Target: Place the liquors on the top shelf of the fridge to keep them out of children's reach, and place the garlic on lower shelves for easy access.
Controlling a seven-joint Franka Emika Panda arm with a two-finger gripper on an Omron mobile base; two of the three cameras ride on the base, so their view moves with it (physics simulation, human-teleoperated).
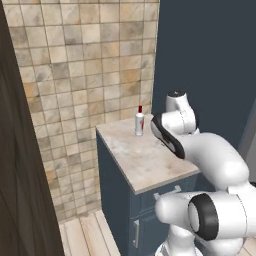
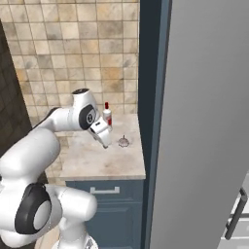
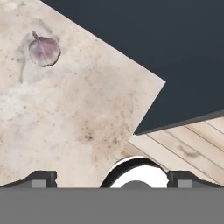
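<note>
Occlusions and crops, current frame

The marble counter top (image 1: pixel 145 160) is being partly covered by the arm in the left base view, so the garlic (image 2: pixel 124 141) is being hidden there. The fridge (image 2: pixel 204 121) is being cut off by the top, right and bottom edges. The white bottle (image 2: pixel 107 115) is being partly blocked by the wrist; its label is being rendered too small to read.

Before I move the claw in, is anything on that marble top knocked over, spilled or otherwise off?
Nothing stands out. The white bottle stands upright near the back of the marble top, and the garlic sits intact on the marble, apart from the bottle. No spill shows. The claw hangs open above the top, holding nothing.
</note>
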